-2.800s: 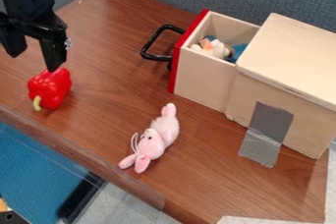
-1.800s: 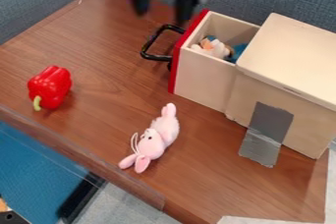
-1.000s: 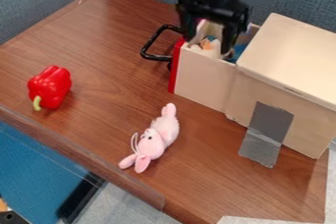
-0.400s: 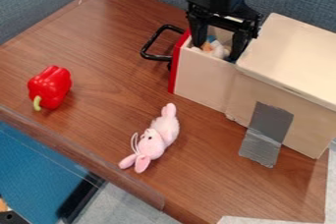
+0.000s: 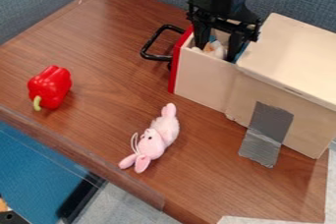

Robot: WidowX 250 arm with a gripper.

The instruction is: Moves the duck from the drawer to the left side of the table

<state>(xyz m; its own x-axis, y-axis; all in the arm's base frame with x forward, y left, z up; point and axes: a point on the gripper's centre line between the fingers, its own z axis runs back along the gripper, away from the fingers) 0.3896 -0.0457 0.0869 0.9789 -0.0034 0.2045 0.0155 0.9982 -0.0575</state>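
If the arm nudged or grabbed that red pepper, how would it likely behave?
The red pepper may be slippery: its skin is glossy. Its rounded, lobed sides suggest it could roll unevenly. Its smooth, taut surface hints at a fairly stiff body.

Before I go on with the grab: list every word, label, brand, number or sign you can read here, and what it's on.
None readable.
Wooden box, gray tape, red pepper, pink bunny, drawer: no print visible on the sides shown.
White and orange toy: partly hidden, so a label can't be ruled out.
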